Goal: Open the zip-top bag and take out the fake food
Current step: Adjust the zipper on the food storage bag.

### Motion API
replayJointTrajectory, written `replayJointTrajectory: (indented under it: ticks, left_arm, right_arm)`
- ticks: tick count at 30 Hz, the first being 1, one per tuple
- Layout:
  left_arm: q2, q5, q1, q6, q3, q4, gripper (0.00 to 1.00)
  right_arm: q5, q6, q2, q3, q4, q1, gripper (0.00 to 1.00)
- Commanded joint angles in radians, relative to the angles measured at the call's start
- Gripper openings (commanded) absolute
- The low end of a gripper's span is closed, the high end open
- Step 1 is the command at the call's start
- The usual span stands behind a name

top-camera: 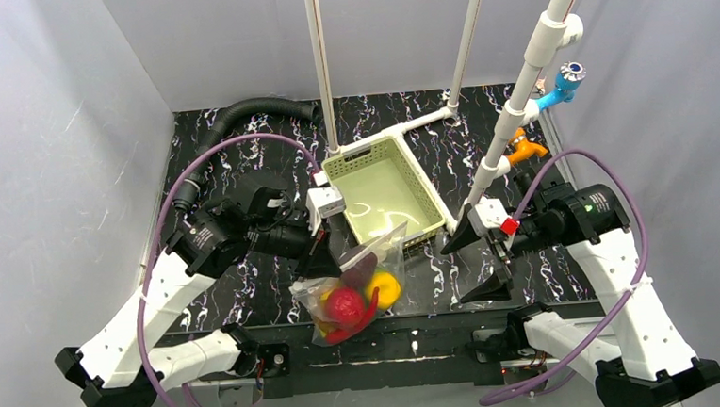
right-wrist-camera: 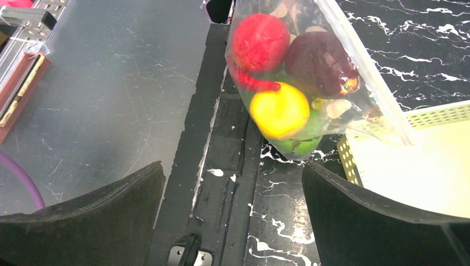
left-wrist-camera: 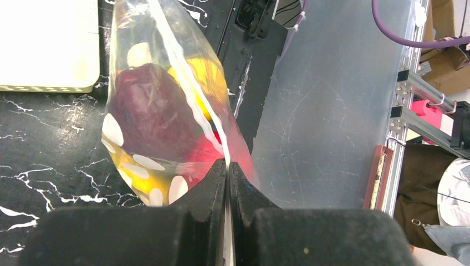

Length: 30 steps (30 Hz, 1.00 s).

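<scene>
Zip-top bag [top-camera: 385, 247], overhead centre, fake food [top-camera: 345, 305] inside, seal apparently closed. Left gripper [left-wrist-camera: 228, 166] pinches its top edge. Right gripper [right-wrist-camera: 231, 169], fingers spread, waits rightward, apart.

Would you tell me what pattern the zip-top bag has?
Off-white round dots on the zip-top bag; left wrist view.

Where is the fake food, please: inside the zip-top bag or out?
Inside: the fake food shows through the zip-top bag, pinched by the left gripper.
</scene>
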Motion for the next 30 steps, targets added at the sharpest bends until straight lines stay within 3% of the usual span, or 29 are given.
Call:
replayJointTrajectory:
  ticks: [1, 15, 23, 30]
  left_arm:
    - [0.009, 0.073, -0.002, -0.045, -0.019, 0.096, 0.00]
    - [0.122, 0.091, -0.090, -0.044, 0.039, 0.142, 0.00]
    - [0.185, 0.112, -0.096, 0.018, 0.078, 0.153, 0.00]
    - [0.160, 0.139, -0.103, 0.021, 0.012, 0.238, 0.00]
  right_arm:
    - [0.004, -0.009, 0.023, 0.058, -0.044, 0.037, 1.00]
    - [0.040, 0.034, 0.097, 0.147, -0.012, 0.165, 1.00]
    - [0.200, 0.241, 0.199, 0.236, 0.159, 0.287, 0.99]
    - [0.325, 0.373, 0.267, 0.251, 0.297, 0.360, 1.00]
